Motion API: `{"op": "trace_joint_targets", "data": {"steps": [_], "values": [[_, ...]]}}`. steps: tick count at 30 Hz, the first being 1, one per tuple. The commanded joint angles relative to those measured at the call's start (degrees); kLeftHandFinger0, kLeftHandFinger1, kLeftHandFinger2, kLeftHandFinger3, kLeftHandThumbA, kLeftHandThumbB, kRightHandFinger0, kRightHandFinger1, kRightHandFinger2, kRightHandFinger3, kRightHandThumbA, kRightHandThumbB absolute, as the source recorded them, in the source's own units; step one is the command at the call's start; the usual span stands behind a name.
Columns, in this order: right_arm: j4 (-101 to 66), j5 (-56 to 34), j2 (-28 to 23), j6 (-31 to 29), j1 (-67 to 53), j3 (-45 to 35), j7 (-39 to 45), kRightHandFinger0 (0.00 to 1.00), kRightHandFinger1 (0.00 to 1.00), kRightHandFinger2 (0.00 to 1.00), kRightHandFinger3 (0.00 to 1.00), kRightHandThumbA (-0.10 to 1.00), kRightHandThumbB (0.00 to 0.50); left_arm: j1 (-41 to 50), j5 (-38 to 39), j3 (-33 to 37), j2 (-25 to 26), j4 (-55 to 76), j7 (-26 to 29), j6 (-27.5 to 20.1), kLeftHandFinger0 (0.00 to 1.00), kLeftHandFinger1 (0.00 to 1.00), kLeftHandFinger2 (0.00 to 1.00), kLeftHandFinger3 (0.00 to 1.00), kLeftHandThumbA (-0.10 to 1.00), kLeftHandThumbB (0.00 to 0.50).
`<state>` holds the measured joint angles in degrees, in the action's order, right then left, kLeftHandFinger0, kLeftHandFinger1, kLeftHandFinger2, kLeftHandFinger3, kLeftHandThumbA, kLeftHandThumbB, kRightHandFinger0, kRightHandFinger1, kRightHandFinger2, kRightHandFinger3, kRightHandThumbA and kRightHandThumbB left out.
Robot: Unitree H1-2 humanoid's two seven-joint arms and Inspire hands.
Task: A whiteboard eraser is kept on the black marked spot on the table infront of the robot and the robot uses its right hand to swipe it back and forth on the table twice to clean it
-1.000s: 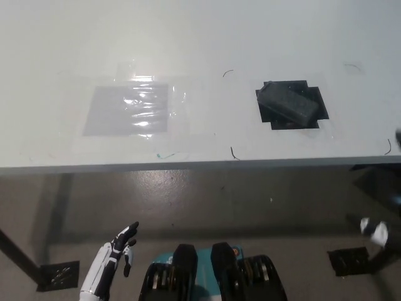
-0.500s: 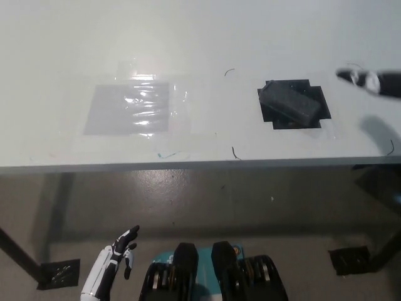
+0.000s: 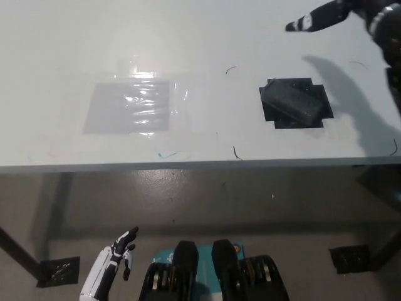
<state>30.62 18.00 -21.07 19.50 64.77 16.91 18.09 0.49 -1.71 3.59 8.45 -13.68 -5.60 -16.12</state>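
Note:
A dark grey whiteboard eraser (image 3: 292,101) lies slanted on the black marked spot (image 3: 318,100) at the right of the white table (image 3: 188,37). My black right hand (image 3: 332,15) is raised over the table's far right, above and beyond the eraser, open with fingers stretched to the left; nothing is in it. Its shadow falls on the table right of the eraser. My white left hand (image 3: 113,266) hangs open below the table's front edge at the lower left.
A clear plastic sheet (image 3: 130,105) is taped on the table's left half. Small pen marks (image 3: 235,152) dot the surface near the front edge. Table legs and their floor plates (image 3: 59,272) show below the table.
My right arm has come up from below the table's right edge and swung over the far right of the table. The eraser has not moved. The left hand stays low.

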Motion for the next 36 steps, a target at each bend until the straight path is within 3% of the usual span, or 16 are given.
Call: {"op": "trace_joint_targets", "data": {"steps": [1, 4, 6, 7, 11, 13, 20, 24, 26, 31, 33, 34, 36], "values": [[25.2, 7.4, 3.7, 2.5, 17.4, 6.9, 1.7, 1.0, 1.0, 1.0, 1.0, 1.0, 0.402, -1.0, -1.9, -0.1, 2.2, 2.6, -0.3, -6.2, 1.0, 1.0, 1.0, 1.0, 1.0, 0.5], [32.5, 4.8, 5.7, 0.8, 18.1, 5.3, -1.7, 1.0, 1.0, 1.0, 1.0, 1.0, 0.403, -0.7, -2.0, 0.0, 2.3, 2.9, -0.5, -6.2, 1.0, 1.0, 1.0, 1.0, 1.0, 0.5], [37.3, 3.8, 6.8, -1.8, 18.2, 5.2, -3.0, 1.0, 1.0, 1.0, 1.0, 1.0, 0.365, -0.7, -2.3, 0.0, 2.6, 3.5, -0.6, -5.8, 1.0, 1.0, 1.0, 1.0, 1.0, 0.5], [39.2, 4.5, 7.3, -1.6, 18.4, 6.3, -3.0, 1.0, 1.0, 1.0, 1.0, 1.0, 0.388, -0.6, -2.2, 0.0, 2.7, 3.8, -0.7, -5.5, 1.0, 1.0, 1.0, 1.0, 1.0, 0.5], [43.9, 2.9, 8.7, -2.9, 18.3, 5.9, -3.2, 1.0, 1.0, 1.0, 1.0, 1.0, 0.355, -0.6, -2.1, 0.2, 2.9, 4.3, -1.0, -4.7, 1.0, 1.0, 1.0, 1.0, 1.0, 0.5], [46.2, 3.7, 9.4, -2.6, 18.4, 6.9, -3.6, 1.0, 1.0, 1.0, 1.0, 1.0, 0.375, -0.7, -1.8, 0.3, 2.9, 4.5, -1.2, -4.7, 1.0, 1.0, 1.0, 1.0, 1.0, 0.5], [50.3, 4.4, 9.5, -5.2, 17.6, 8.5, -2.2, 1.0, 1.0, 1.0, 1.0, 1.0, 0.299, -0.5, -2.1, 0.6, 3.4, 4.8, -1.4, -5.1, 1.0, 1.0, 1.0, 1.0, 1.0, 0.5], [50.8, 4.5, 9.2, -6.2, 17.1, 8.5, -2.2, 1.0, 1.0, 1.0, 1.0, 1.0, 0.296, -1.1, -2.3, 1.1, 3.5, 4.6, -1.6, -5.2, 1.0, 1.0, 1.0, 1.0, 1.0, 0.5], [51.0, 4.3, 9.3, -7.1, 16.9, 8.4, -1.7, 1.0, 1.0, 1.0, 1.0, 1.0, 0.264, -1.2, -2.6, 1.4, 3.6, 4.6, -1.6, -5.0, 1.0, 1.0, 1.0, 1.0, 1.0, 0.5], [51.5, 4.8, 11.0, -5.2, 16.6, 8.6, -4.0, 1.0, 1.0, 1.0, 1.0, 1.0, 0.352, -1.4, -3.5, 1.6, 3.6, 4.5, -1.2, -5.8, 1.0, 1.0, 1.0, 1.0, 1.0, 0.5], [51.8, 7.2, 11.4, -6.4, 16.5, 11.2, -2.3, 1.0, 1.0, 1.0, 1.0, 1.0, 0.302, -1.3, -3.3, 1.6, 3.4, 4.3, -1.2, -6.2, 1.0, 1.0, 1.0, 1.0, 1.0, 0.5], [52.0, 6.8, 11.6, -6.4, 16.1, 11.2, -2.2, 1.0, 1.0, 1.0, 1.0, 1.0, 0.324, -1.2, -2.7, 1.6, 3.4, 4.6, -1.6, -5.7, 1.0, 1.0, 1.0, 1.0, 1.0, 0.5], [52.2, 5.6, 11.9, -5.3, 15.6, 10.3, -3.4, 1.0, 1.0, 1.0, 1.0, 1.0, 0.317, -1.1, -2.7, 1.7, 3.4, 4.7, -1.7, -5.6, 1.0, 1.0, 1.0, 1.0, 1.0, 0.5]]}}
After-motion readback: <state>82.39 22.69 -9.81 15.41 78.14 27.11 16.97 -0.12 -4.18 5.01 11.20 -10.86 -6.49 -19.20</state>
